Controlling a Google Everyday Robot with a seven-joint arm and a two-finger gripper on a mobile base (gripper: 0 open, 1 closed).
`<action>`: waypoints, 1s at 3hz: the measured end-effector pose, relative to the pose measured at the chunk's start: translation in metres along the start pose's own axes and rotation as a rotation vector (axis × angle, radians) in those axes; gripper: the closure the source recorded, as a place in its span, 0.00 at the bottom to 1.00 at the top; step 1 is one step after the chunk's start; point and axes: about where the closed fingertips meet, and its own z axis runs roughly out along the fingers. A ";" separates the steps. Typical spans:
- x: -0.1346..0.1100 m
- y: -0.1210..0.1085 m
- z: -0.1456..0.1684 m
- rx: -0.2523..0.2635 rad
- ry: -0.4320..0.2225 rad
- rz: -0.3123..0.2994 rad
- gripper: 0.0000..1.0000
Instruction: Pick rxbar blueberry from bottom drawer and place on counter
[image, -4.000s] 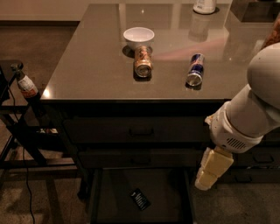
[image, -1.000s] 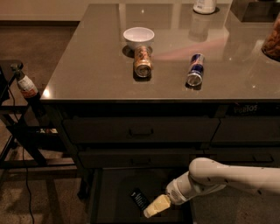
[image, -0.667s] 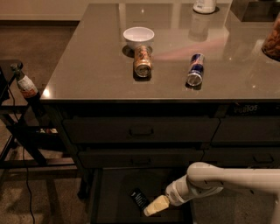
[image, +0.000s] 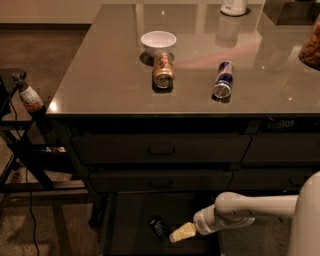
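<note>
The arm (image: 260, 207) is showing as a smooth white tube, swelling into a rounded white collar (image: 206, 223) and tapering into the pale cream gripper (image: 179, 234) over the bottom drawer (image: 129, 225).

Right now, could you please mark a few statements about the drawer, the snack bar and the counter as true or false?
The rxbar blueberry lies in the open bottom drawer. True.
The gripper hovers over the counter. False: it is low in the bottom drawer, just right of the bar.
The brown can and the blue-silver can stand upright. False: both lie on their sides.
A white bowl sits on the counter. True.
</note>
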 end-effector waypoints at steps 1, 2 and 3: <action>0.000 0.000 0.000 0.000 0.000 0.000 0.00; 0.001 0.005 0.033 -0.030 -0.015 0.019 0.00; -0.014 0.016 0.093 -0.059 -0.059 0.051 0.00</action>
